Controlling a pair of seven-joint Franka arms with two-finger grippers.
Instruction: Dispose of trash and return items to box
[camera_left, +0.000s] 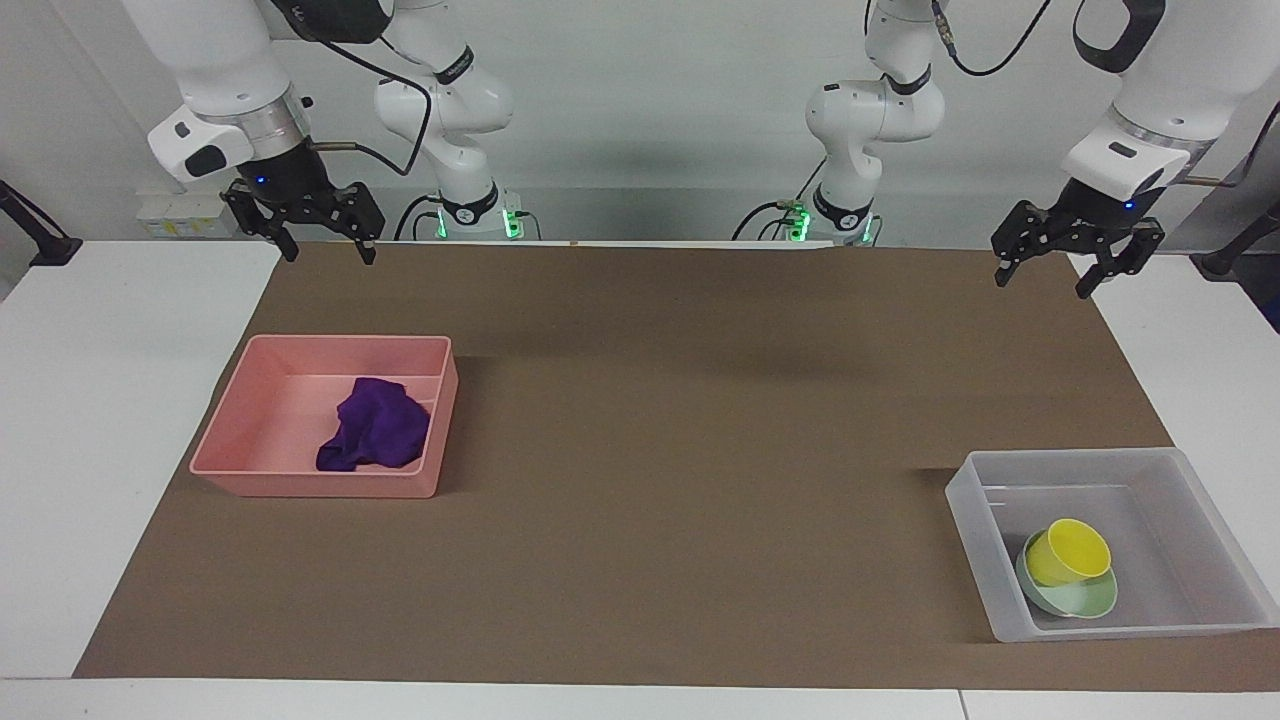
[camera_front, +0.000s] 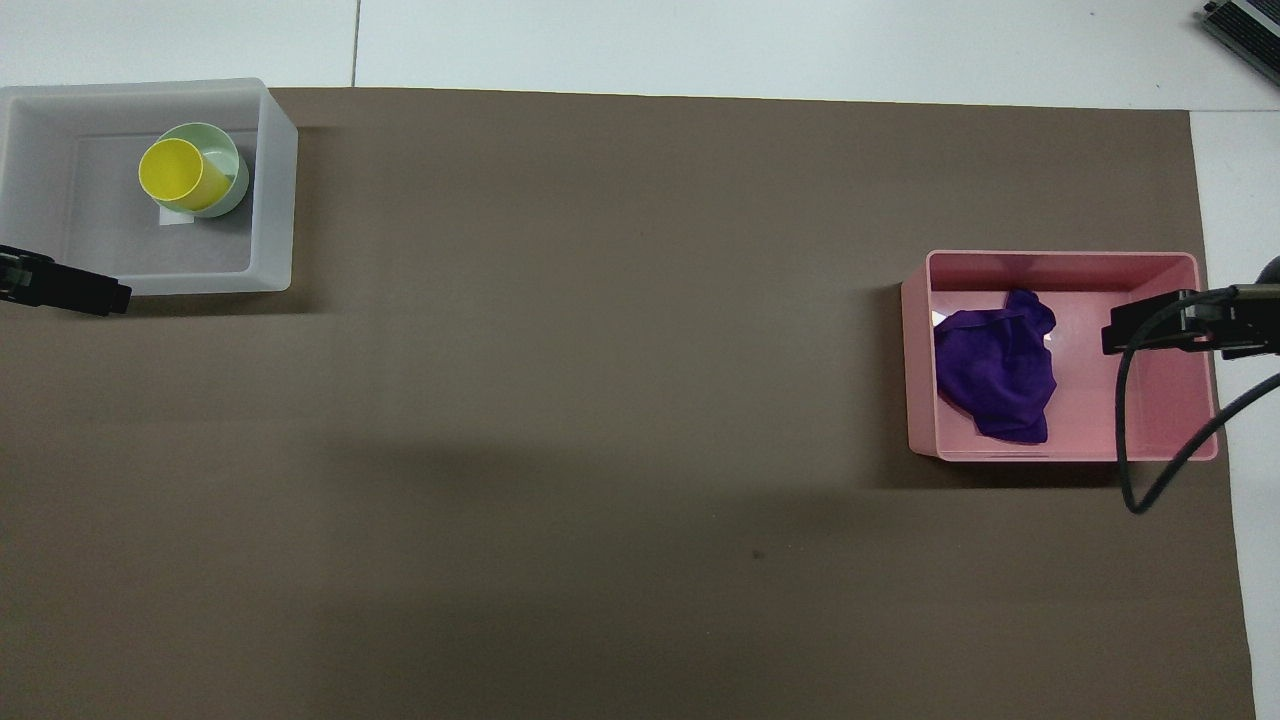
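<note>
Purple rag (camera_left: 373, 436) sits in pink tray (camera_left: 232, 438); yellow cup (camera_left: 1068, 551) in mint bowl (camera_left: 1090, 599) inside clear bin (camera_left: 968, 520). Left gripper (camera_left: 1042, 272) & right gripper (camera_left: 322, 248) both up, wide open, empty. Overhead: rag (camera_front: 996, 366) in tray (camera_front: 1060, 262) at right arm's end, cup (camera_front: 177, 173) w/ bowl (camera_front: 228, 170) in bin (camera_front: 277, 190) at left arm's end.

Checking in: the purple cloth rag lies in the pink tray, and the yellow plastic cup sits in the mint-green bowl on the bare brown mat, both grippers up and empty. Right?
Not quite. The yellow plastic cup in the mint-green bowl sits inside the translucent whitish plastic bin, not on the mat, as the facing view shows. The rest holds.
</note>
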